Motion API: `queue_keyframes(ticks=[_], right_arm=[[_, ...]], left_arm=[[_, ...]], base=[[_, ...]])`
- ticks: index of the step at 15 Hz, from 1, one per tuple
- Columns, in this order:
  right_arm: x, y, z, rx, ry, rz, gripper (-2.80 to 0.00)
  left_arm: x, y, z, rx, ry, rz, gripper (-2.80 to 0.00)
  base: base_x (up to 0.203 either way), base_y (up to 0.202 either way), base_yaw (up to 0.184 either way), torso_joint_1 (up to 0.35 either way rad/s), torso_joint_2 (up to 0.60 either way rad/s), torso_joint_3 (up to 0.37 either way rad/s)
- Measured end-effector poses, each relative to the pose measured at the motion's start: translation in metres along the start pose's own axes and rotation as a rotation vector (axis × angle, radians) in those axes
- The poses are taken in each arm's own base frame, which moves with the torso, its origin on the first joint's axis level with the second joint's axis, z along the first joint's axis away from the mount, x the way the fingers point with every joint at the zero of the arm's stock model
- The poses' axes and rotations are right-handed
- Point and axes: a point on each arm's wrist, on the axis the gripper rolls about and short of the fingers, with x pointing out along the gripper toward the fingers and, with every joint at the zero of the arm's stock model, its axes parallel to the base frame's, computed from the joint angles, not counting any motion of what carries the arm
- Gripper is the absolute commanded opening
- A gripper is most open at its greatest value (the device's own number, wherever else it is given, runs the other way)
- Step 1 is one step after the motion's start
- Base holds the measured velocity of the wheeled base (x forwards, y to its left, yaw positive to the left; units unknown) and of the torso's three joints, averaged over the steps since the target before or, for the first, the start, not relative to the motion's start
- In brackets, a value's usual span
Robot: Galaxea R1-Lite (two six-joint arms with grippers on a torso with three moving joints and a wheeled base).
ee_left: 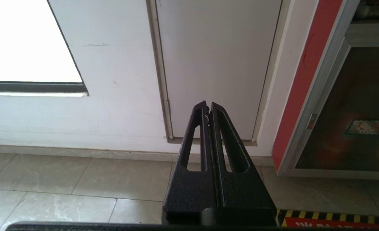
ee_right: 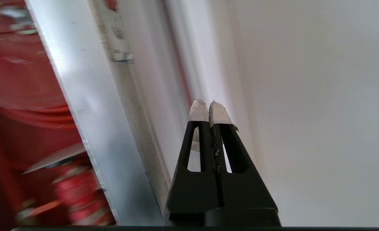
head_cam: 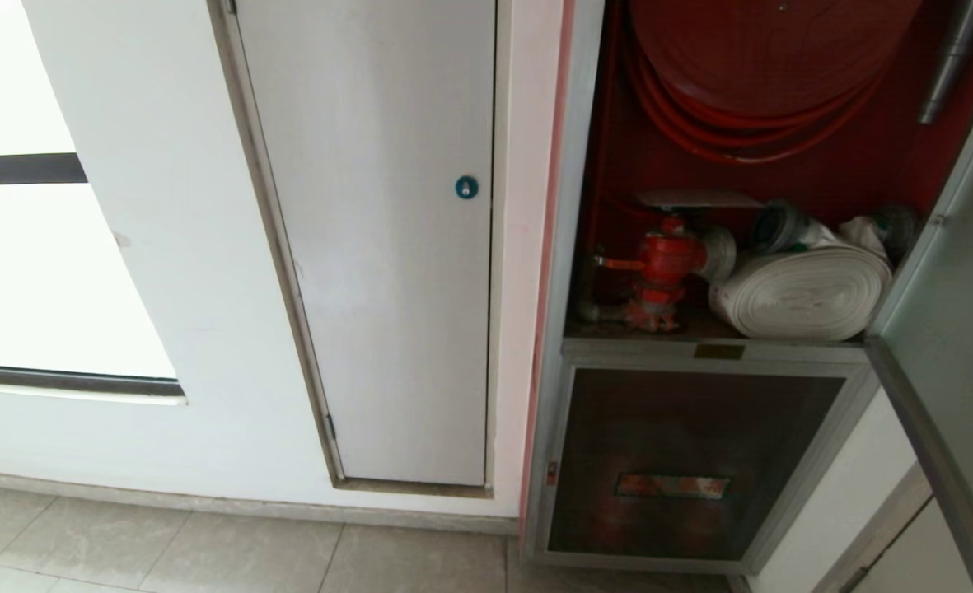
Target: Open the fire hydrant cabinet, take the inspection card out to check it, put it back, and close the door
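Fingers of the right gripper (ee_right: 208, 107) pressed together, empty, beside the open silver-framed glass door (ee_right: 90, 106); left gripper (ee_left: 208, 107) likewise closed, empty.

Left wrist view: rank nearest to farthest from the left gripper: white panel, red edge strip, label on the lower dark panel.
1. White panel, straight ahead of the left gripper.
2. Red edge strip, next along the wall, cabinet side.
3. Label, farther along, on the lower dark panel.

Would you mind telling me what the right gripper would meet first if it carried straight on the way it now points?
Most likely the pale white surface right of the silver frame: the shut right gripper points at it, clear of the frame. Depth there is unclear.
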Motion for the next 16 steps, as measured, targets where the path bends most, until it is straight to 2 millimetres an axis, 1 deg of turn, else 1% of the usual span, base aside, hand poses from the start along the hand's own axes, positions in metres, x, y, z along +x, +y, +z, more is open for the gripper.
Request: queue_keyframes(ticks=[5,9,11,14,16], right_arm=[[0.005,0.023,-0.013,0.091,0.092,0.222,-2.8],[0.006,0.049,-0.031,0.212,0.266,0.421,-2.8],[0.009,0.062,-0.034,0.262,0.365,0.504,-2.8],[0.026,0.084,-0.037,0.32,0.523,0.603,-2.8],[0.046,0.1,-0.044,0.342,0.585,0.657,-2.8]], left_arm=[[0.0,0.0,0.0,0.0,-0.001,0.0,-2.8],[0.0,0.0,0.0,0.0,0.0,0.0,-2.8],[0.0,0.0,0.0,0.0,0.0,0.0,-2.8],[0.0,0.0,0.0,0.0,0.0,0.0,-2.8],[0.0,0.0,0.0,0.0,0.0,0.0,-2.8]], base=[[0.0,0.0,0.0,0.0,0.0,0.0],[0.0,0.0,0.0,0.0,0.0,0.0],[0.0,0.0,0.0,0.0,0.0,0.0],[0.0,0.0,0.0,0.0,0.0,0.0],[0.0,0.0,0.0,0.0,0.0,0.0]])
